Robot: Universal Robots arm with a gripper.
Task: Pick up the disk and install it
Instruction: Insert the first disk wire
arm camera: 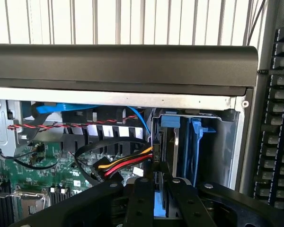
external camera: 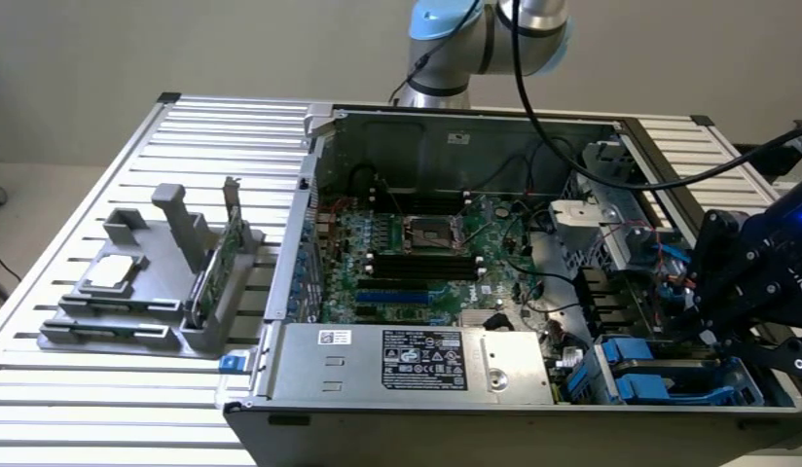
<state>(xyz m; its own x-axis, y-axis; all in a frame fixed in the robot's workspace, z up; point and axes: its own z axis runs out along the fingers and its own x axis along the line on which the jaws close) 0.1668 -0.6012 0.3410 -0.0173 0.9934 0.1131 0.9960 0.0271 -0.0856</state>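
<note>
Exterior view sits high and well back, looking down at an angle onto the slatted table (external camera: 141,389) and into the open computer case (external camera: 505,292), the whole chassis in frame, arm base (external camera: 440,58) at the far side and the grey holder stand (external camera: 155,282) off to the exterior view's left. Wrist view rides on the arm right behind the gripper (arm camera: 156,189), very close in, peering across into the case toward its dark edge panel (arm camera: 123,66) with table slats beyond. Both views share the drive bay corner: the blue carrier rails (external camera: 635,365) at the exterior view's lower right are the blue rails (arm camera: 196,146) just ahead of the wrist camera, along with a strip of the green motherboard (external camera: 415,243).
</note>
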